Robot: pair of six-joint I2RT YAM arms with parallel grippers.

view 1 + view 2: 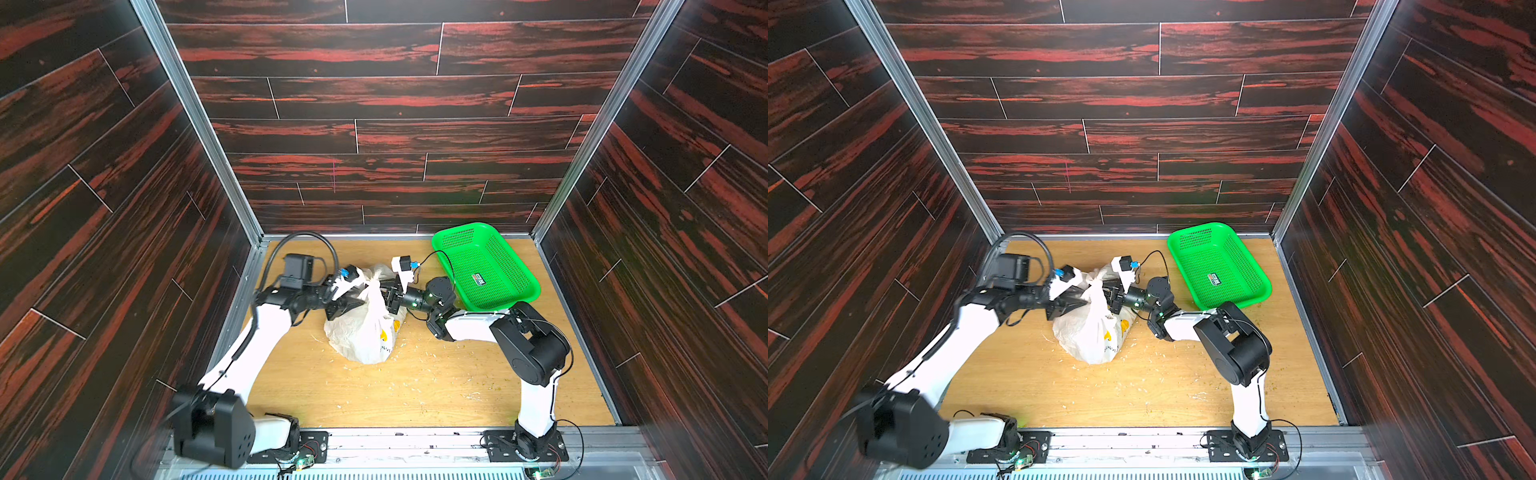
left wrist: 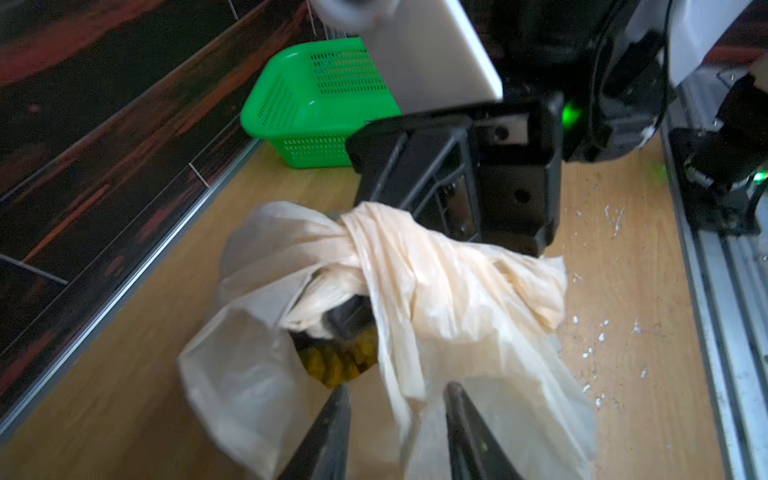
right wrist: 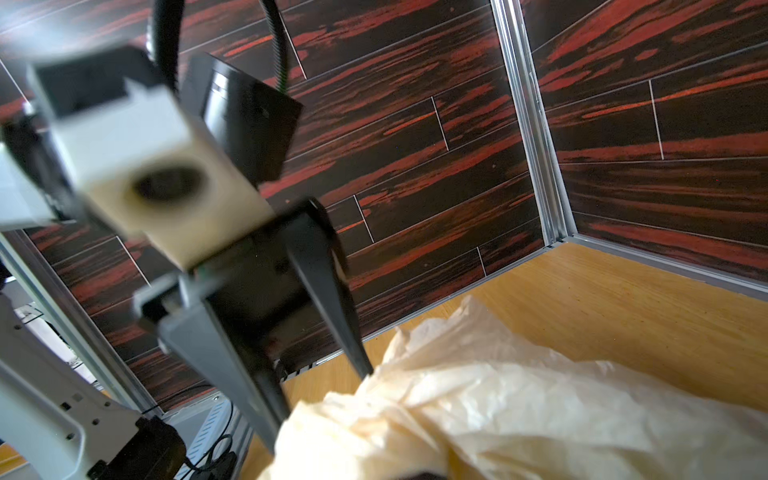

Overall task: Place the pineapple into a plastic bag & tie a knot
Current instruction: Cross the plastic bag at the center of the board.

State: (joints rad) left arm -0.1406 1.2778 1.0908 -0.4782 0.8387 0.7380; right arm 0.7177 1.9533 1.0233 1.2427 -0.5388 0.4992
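At the front rail: left arm base (image 1: 291, 446) and right arm base (image 1: 525, 449), well apart, both arms reaching inward over the table.
Table: bare light wood (image 1: 415, 395), sprinkled with pale flecks (image 2: 598, 336).
Plastic bag: mid-table between the 2 arms in both top views (image 1: 361, 336) (image 1: 1092, 336). It is white and crinkled, resting on the wood, with a yellow print on the side toward the right arm and its top drawn up to a peak.
Pineapple: inside the bag; only a yellow knobbly patch (image 2: 336, 365) shows through a gap under the straps.
Left gripper: (image 2: 397, 386) up at the bag's gathered top, jaws parted to a moderate gap, with 1 strap end hanging in that gap (loose, by the look of it).
Right gripper: (image 1: 386, 296) jaws closed at the bag's peak, with the plastic pulled up to its tip.
Knot: (image 2: 361, 237) a bunched twist of the handle straps at the top of the bag, touching the right gripper's tip.
Green mesh basket: (image 1: 457, 227) beyond the right arm near the far right corner, well apart from the bag, with 1 small label on its floor.
Back wall: (image 1: 374, 124) dark planks streaked red.
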